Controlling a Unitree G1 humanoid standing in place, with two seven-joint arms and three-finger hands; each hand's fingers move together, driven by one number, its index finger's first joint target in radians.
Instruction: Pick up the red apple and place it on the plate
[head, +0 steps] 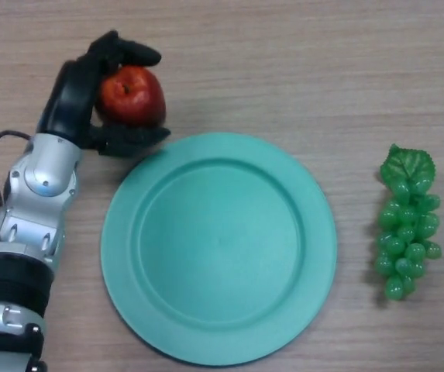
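The red apple (133, 94) sits at the upper left, just beyond the plate's far left rim. My left hand (74, 101) is curled round it, fingers over its far side and thumb under its near side. I cannot tell whether the apple rests on the table or is lifted. The round green plate (129, 232) lies in the middle of the table, with nothing on it. My right hand is not in view.
A bunch of green grapes (406, 225) lies on the wooden table to the right of the plate. My left forearm (28, 225) runs up along the left edge, beside the plate's left rim.
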